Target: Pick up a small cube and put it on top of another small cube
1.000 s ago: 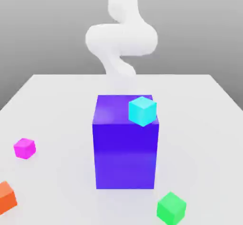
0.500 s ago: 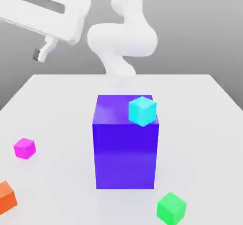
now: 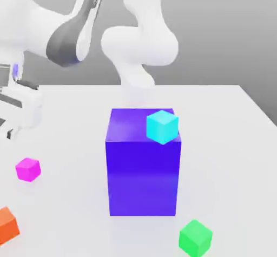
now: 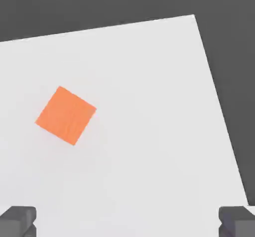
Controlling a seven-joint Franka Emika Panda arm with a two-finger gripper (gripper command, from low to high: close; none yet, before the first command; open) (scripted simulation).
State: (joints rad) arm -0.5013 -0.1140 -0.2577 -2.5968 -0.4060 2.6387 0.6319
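White tabletop (image 3: 227, 142) under a plain grey backdrop sets the stage as the Panda arm (image 3: 70, 34) swings in from the exterior view's left, its hand low at that edge of the picture. Its gripper (image 4: 127, 221) looks down on bare table with the jaws spread wide apart, both dark fingertips (image 4: 19, 220) showing at the picture's corners and nothing between them. An orange cube (image 4: 65, 115) lies ahead of the hand in the hand view; in the exterior view it sits at the near left corner of the table. The small magenta cube (image 3: 28, 169) rests on the table at the left, a little farther back than the orange one, near and below the hand but untouched. A tall blue-purple block (image 3: 143, 169) stands mid-table with a cyan cube (image 3: 162, 126) on its top, toward the near right corner, and a green cube (image 3: 195, 237) sits near front right. The reach looks well under way. Done well, it would centre the magenta cube between the fingers, square the jaws to its flat faces, and descend straight without nudging it or mistaking the orange neighbour for it.
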